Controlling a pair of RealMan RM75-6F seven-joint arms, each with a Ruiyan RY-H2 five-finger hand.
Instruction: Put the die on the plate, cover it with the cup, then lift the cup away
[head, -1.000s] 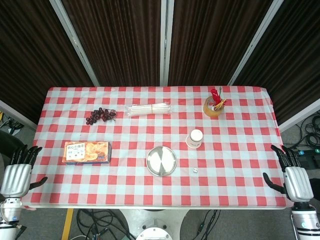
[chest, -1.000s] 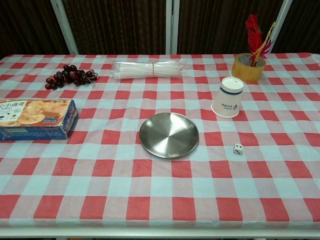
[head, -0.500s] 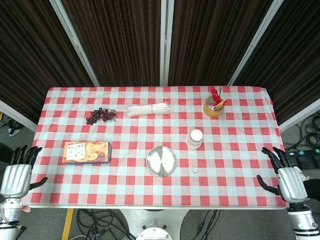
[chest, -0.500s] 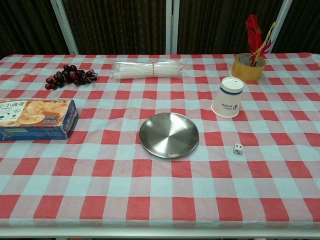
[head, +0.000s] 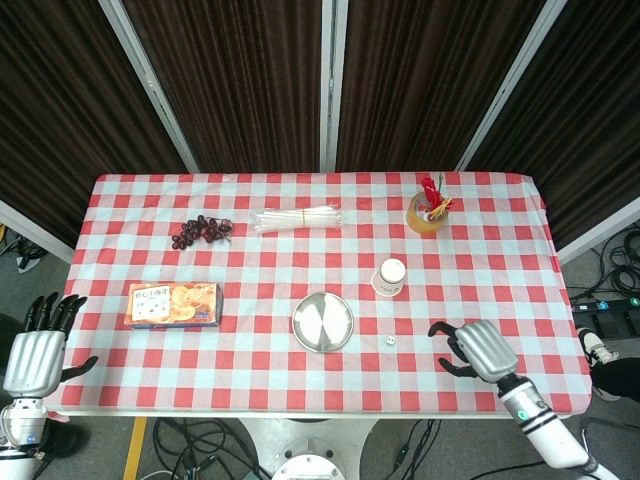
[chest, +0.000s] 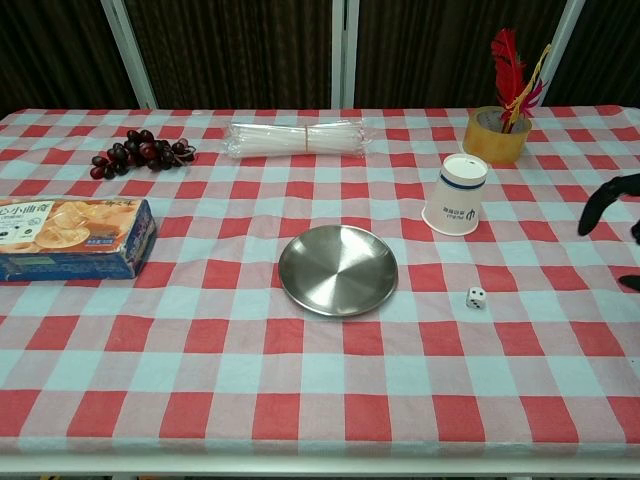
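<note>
A small white die (head: 391, 342) (chest: 476, 298) lies on the checked cloth just right of a round steel plate (head: 323, 321) (chest: 338, 269). A white paper cup (head: 391, 277) (chest: 455, 194) stands upside down behind the die. My right hand (head: 474, 348) hovers over the table to the right of the die, fingers spread and curved, holding nothing; only its dark fingertips (chest: 605, 200) show at the right edge of the chest view. My left hand (head: 37, 350) hangs open beside the table's left front corner.
A biscuit box (head: 174, 304) (chest: 72, 238) lies at the left. Grapes (head: 200, 231) (chest: 140, 152), a bundle of clear straws (head: 297, 218) (chest: 296, 138) and a tape roll holding red feathers (head: 429, 212) (chest: 499, 130) sit along the back.
My right hand has swung in from beside the table's right edge to over the cloth, near the die. The left hand has barely shifted. Die, cup and plate are unmoved.
</note>
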